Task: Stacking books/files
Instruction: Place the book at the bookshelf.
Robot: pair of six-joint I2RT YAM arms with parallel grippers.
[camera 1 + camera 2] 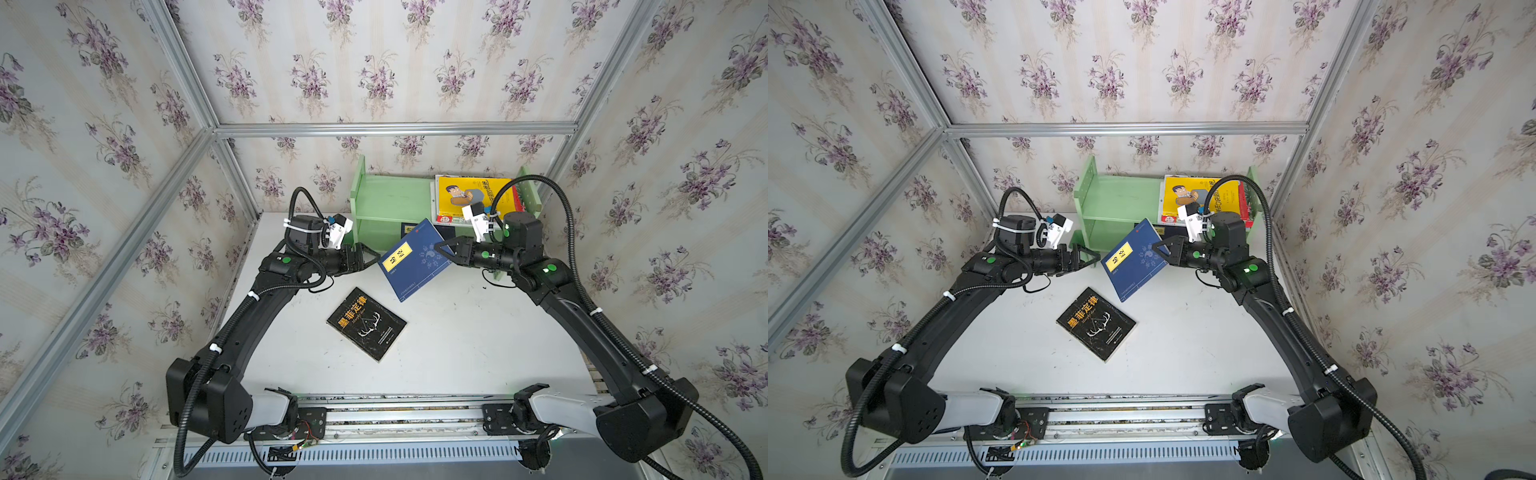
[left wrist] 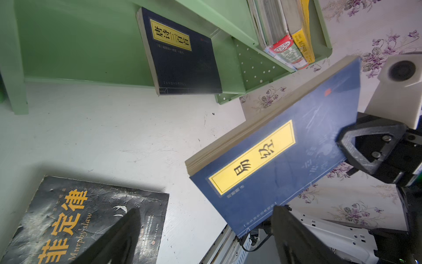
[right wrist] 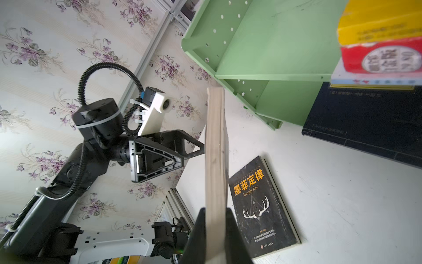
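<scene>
Right gripper (image 1: 446, 248) clamped on tilted navy book (image 1: 411, 262) raised off table (image 1: 457, 332); left gripper (image 1: 372, 258), jaws apart, just beside its 9 o'clock edge

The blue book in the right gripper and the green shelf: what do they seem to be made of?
The blue book: paper with a thin matte card cover; cream page edges show where the right gripper clamps it. The green shelf: probably painted wood or board, flat panels with an even pale-green coat and small drilled holes; the core is hidden.
</scene>
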